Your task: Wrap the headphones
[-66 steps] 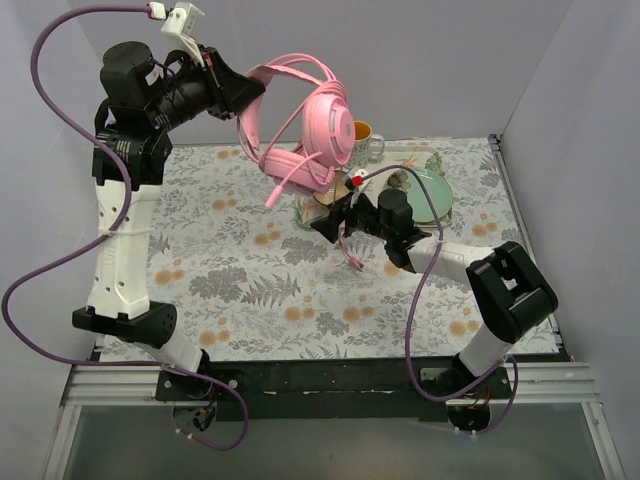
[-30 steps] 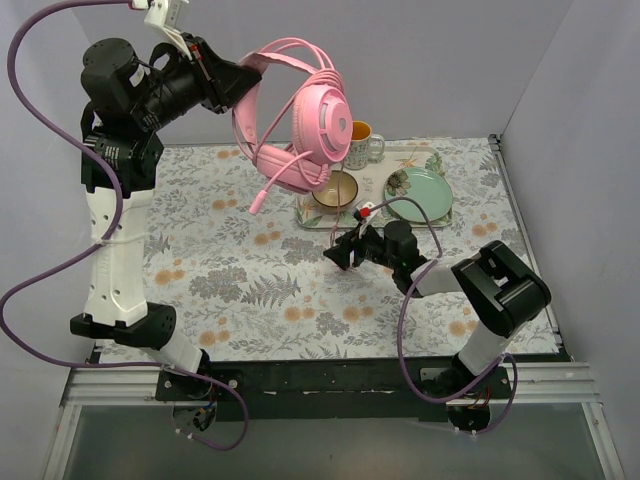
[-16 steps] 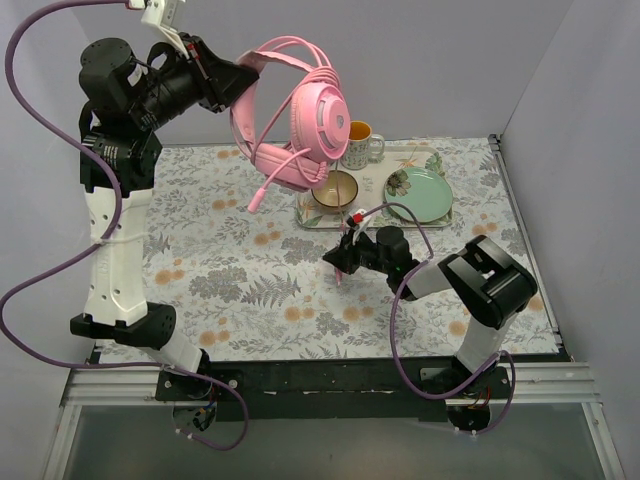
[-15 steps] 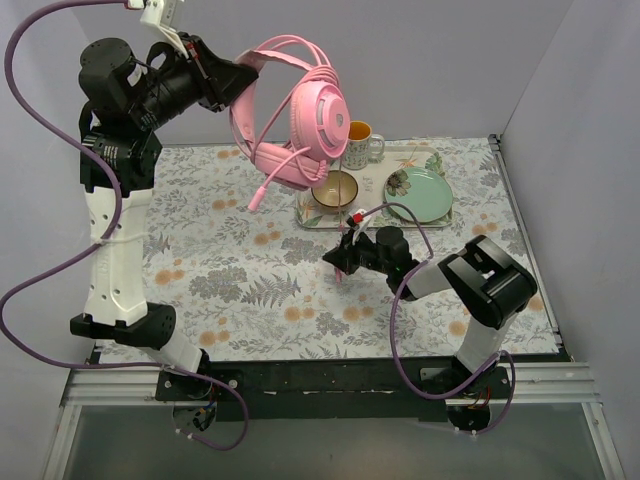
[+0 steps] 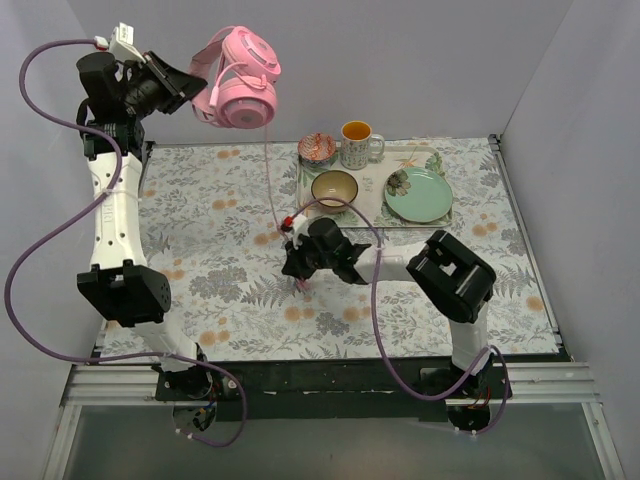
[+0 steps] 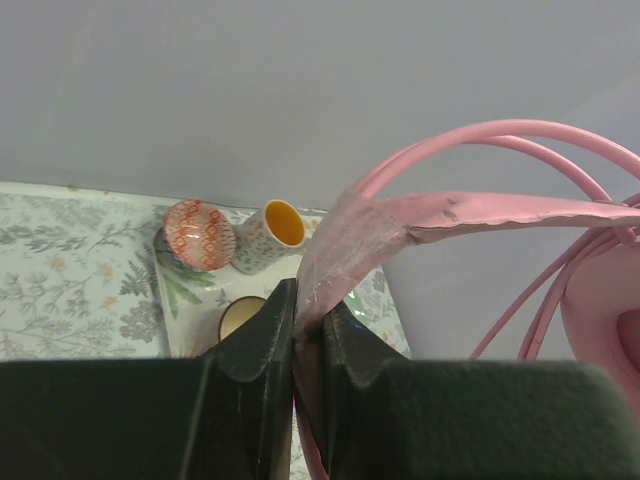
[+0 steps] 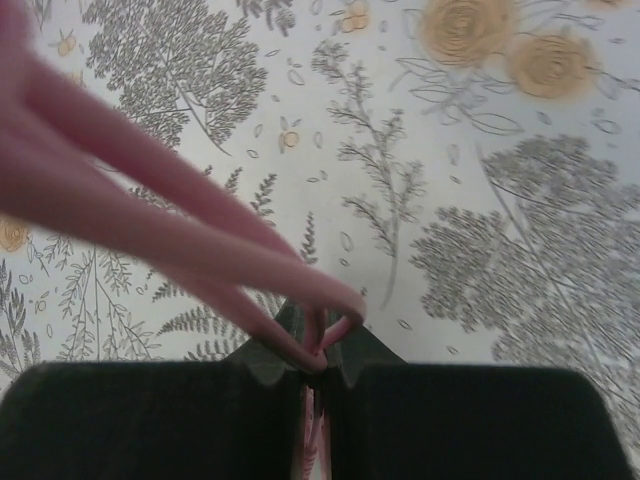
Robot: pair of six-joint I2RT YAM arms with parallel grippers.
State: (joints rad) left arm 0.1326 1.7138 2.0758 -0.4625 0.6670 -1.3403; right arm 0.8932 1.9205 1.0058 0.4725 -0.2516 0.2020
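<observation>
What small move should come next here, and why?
Probably the right gripper should lift its pinched cable fold toward the headphones to start a turn around them. The left gripper holds the headband high, and the cable runs down in one long line to the table, leaving a long stretch to wind.

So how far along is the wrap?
Done: headphones held high, left hand shut on the headband. In hand: right hand pinches the cable low over the table, line running straight down to it. Left: I see only some cable turns around the headset, so the winding itself is not yet done.
</observation>
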